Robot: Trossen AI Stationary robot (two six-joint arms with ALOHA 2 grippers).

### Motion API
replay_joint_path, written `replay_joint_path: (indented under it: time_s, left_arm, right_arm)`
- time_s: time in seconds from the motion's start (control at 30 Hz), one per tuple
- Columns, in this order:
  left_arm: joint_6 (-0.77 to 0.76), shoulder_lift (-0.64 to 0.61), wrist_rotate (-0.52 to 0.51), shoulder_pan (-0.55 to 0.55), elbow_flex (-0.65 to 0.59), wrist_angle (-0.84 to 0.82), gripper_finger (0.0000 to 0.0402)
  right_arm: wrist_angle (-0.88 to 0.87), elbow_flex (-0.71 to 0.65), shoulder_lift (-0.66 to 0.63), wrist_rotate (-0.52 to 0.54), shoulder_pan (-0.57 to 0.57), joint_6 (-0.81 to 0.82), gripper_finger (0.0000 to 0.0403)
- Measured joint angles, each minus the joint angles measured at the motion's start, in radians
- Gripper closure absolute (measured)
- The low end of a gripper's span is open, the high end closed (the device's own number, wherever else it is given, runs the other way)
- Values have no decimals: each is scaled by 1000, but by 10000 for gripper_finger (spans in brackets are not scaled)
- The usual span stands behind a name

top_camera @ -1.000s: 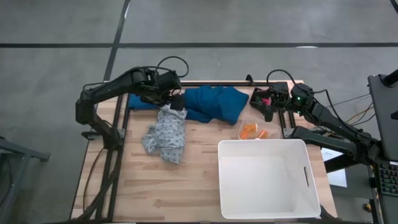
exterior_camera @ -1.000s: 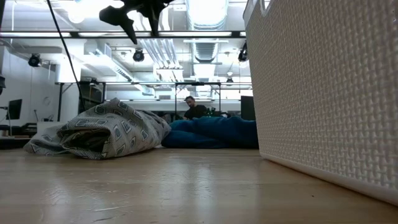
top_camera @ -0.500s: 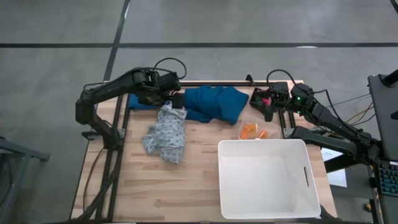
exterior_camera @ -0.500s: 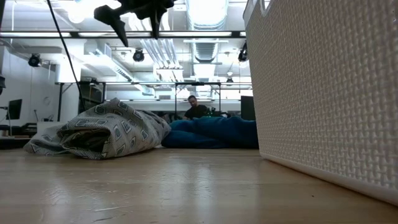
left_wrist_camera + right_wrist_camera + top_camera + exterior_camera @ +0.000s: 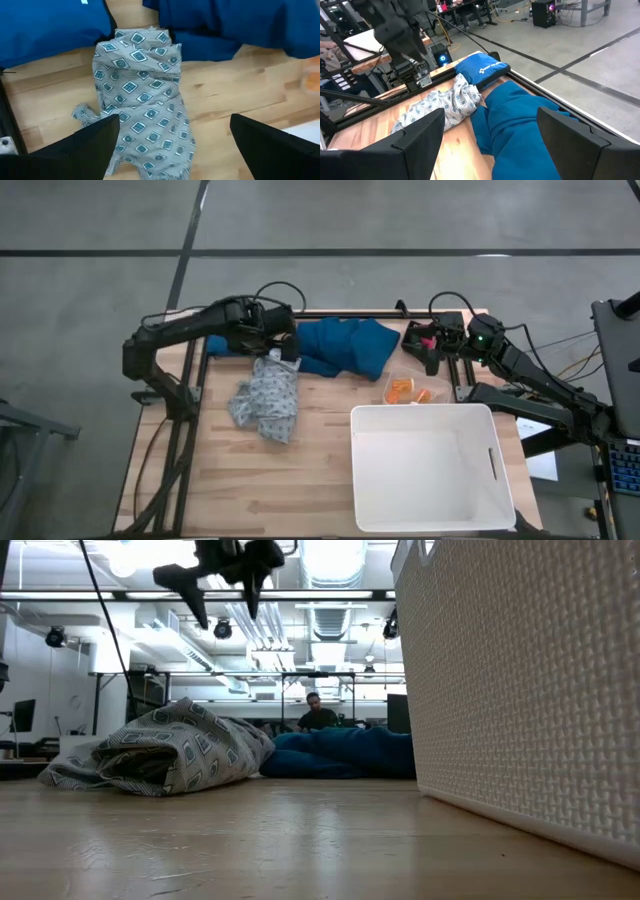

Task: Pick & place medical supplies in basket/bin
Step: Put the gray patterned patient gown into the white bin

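The pale grey-blue patterned cloth (image 5: pixel 265 398) lies crumpled on the left half of the table, its far end touching the dark teal cloth (image 5: pixel 345 345) that is spread along the far edge. My left gripper (image 5: pixel 284 348) hangs open above that far end, touching nothing; its wrist view looks down on the patterned cloth (image 5: pixel 140 100), and the low view shows the left gripper (image 5: pixel 222 602) high above it. Orange pill bottles (image 5: pixel 405 391) lie just beyond the white tub (image 5: pixel 430 465). My right gripper (image 5: pixel 422 350) waits open at the far right. No green blocks show.
A blue pouch with white print (image 5: pixel 480 67) lies at the far left corner beside the teal cloth (image 5: pixel 520 125). The tub fills the near right of the table and walls off the low view's right side (image 5: pixel 520 690). Bare wood lies near the patterned cloth. A person sits far behind.
My left gripper has come down a little above the far end of the patterned cloth. The cloths, the bottles and the tub lie as before.
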Motion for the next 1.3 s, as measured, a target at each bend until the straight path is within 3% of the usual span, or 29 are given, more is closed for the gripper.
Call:
replay_joint_path:
  time_s: [0.4,0.57,0.7,1.07,1.3]
  left_arm:
    - [-11,0,28,0,-291,221,20]
    - [-12,0,107,0,-384,329,18]
    - [-20,0,168,0,-439,397,18]
    - [-164,-1,173,-20,-541,497,18]
    - [-168,-2,173,-29,-621,604,20]
  right_arm:
    - [0,0,0,0,0,0,92]
    - [0,0,0,0,0,0,92]
    - [0,0,0,0,0,0,92]
    - [0,0,0,0,0,0,92]
    - [0,0,0,0,0,0,92]
